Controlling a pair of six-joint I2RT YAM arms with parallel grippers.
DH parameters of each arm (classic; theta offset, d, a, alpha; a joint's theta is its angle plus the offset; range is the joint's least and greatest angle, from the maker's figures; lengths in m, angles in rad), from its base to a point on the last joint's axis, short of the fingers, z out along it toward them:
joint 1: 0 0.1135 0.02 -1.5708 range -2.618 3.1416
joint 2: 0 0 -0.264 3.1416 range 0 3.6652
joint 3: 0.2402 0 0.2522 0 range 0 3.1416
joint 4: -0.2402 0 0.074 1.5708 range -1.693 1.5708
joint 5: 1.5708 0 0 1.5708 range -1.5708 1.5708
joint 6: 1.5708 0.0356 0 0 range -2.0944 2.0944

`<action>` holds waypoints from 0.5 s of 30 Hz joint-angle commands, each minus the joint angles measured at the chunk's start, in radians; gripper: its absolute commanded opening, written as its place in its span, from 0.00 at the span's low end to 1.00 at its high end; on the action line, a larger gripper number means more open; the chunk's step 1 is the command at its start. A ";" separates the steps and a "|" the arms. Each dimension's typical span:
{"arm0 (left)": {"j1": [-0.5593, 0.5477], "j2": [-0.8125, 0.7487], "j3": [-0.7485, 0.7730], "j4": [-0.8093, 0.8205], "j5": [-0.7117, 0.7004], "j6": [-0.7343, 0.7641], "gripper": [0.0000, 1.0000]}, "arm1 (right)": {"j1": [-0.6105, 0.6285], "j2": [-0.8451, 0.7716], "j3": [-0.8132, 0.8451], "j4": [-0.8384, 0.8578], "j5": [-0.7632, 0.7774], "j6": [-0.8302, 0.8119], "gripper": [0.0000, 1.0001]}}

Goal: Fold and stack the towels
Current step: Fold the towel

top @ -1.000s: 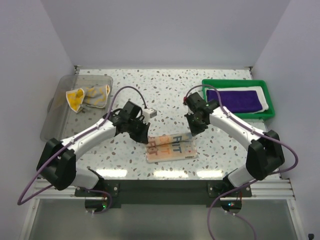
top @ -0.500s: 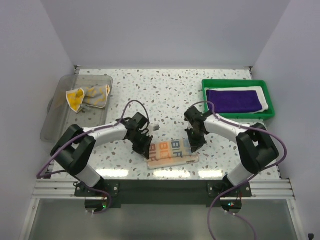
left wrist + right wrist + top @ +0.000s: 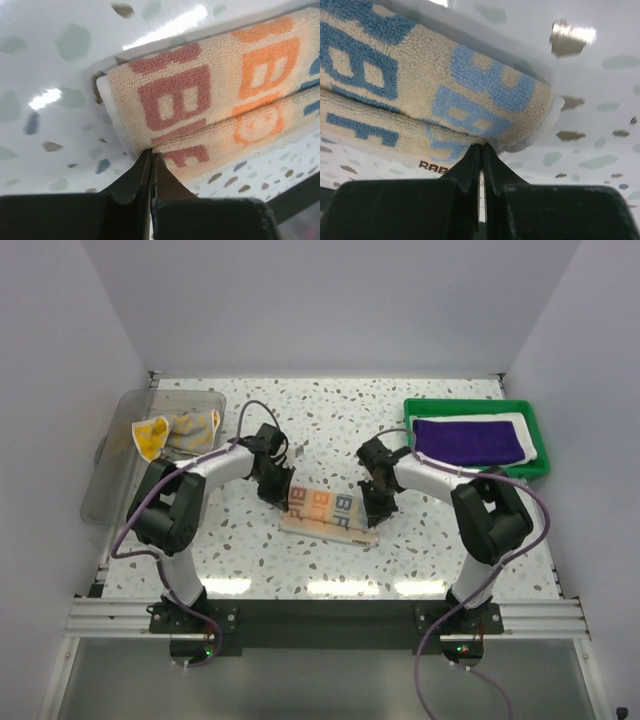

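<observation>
Two towels already lie stacked in the green tray (image 3: 472, 474) at the far right of the table (image 3: 330, 410): the purple towel (image 3: 468, 442) on top of the white towel (image 3: 530, 438). The lettered towel (image 3: 325, 512) lies at the centre of the table, folded into a long narrow band with its block letters facing up.

Left gripper (image 3: 279, 492): at the towel's left end, fingers pressed together. The wrist view shows the tips at the seam between the upper and lower layers, apparently nipping the cloth edge there. Right gripper (image 3: 372, 505): at the right end, in the same condition, with the tips closed at the seam beneath the rounded fold.

Handling assessment: the towel is soft, light terry with no stiffness of its own. Its pile should give a pinch good hold, so slipping looks unlikely. The folded edges bulge and could spring open, and an unsupported middle would sag. The soundest hold is judged to be at both short ends, through every layer at the fold, with the two ends kept level.
</observation>
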 commanded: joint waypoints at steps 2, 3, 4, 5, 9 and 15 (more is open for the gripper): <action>0.021 0.052 0.126 -0.026 -0.168 0.120 0.00 | -0.022 0.085 0.099 0.096 0.150 -0.026 0.00; 0.021 0.051 0.138 -0.031 -0.174 0.126 0.00 | -0.022 0.089 0.145 0.067 0.176 -0.037 0.00; 0.021 0.034 0.146 -0.034 -0.175 0.129 0.00 | -0.022 0.087 0.163 0.055 0.187 -0.049 0.00; 0.021 0.022 0.152 -0.035 -0.178 0.130 0.00 | -0.022 0.075 0.176 0.041 0.198 -0.069 0.00; 0.022 -0.055 0.146 -0.066 -0.201 0.131 0.00 | -0.020 0.027 0.225 -0.043 0.238 -0.118 0.00; 0.013 -0.168 0.091 -0.072 -0.151 0.085 0.00 | -0.023 -0.034 0.216 -0.120 0.265 -0.169 0.00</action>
